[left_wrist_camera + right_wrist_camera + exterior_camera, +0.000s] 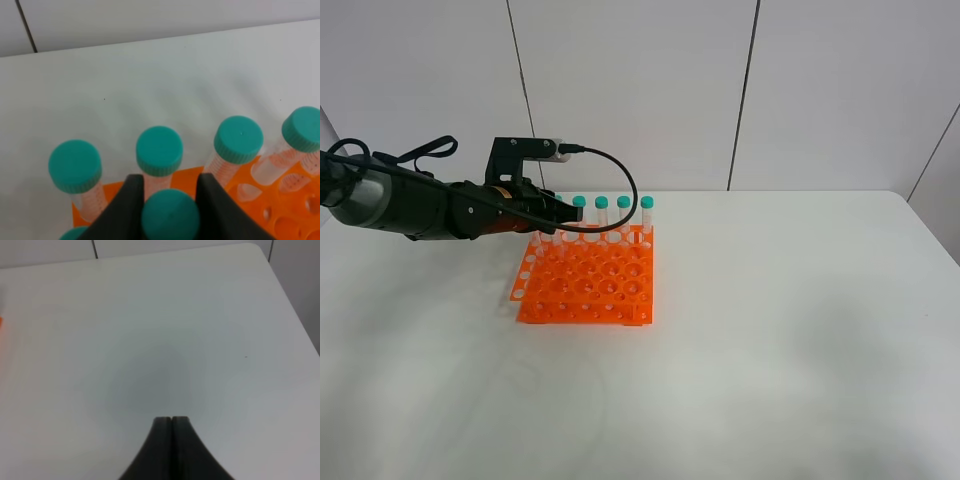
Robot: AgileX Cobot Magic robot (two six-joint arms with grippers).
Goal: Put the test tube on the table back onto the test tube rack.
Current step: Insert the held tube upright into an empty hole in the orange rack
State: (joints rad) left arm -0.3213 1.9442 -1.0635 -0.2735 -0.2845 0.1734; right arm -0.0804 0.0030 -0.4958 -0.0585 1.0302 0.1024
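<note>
The orange test tube rack (587, 278) sits on the white desk (770, 330), a little to the 9 o'clock side of its middle in the high view. Along the rack's far edge stands a row of clear tubes with teal caps (623, 203) (four caps show clear of the arm there, the rest are hidden behind it). Most of the rack's other holes look empty from above.

The left arm reaches in from 9 o'clock, nearly level, its black wrist housing and looping cable (620, 190) hanging over the rack's far-left corner. Its left pincer (170, 192) is clamped on the test tube (170, 216), the two dark fingers (129, 200) pressing either side of the teal cap. In the left wrist view three capped tubes stand upright in a row just beyond the held one, with a fourth leaning in at 3 o'clock; they crowd close around the pincer. Whether the held tube's tip is already in a hole cannot be told.

The right pincer (171, 419) hangs above bare desk, fingers pressed together on nothing, with only a sliver of orange at 9 o'clock.
</note>
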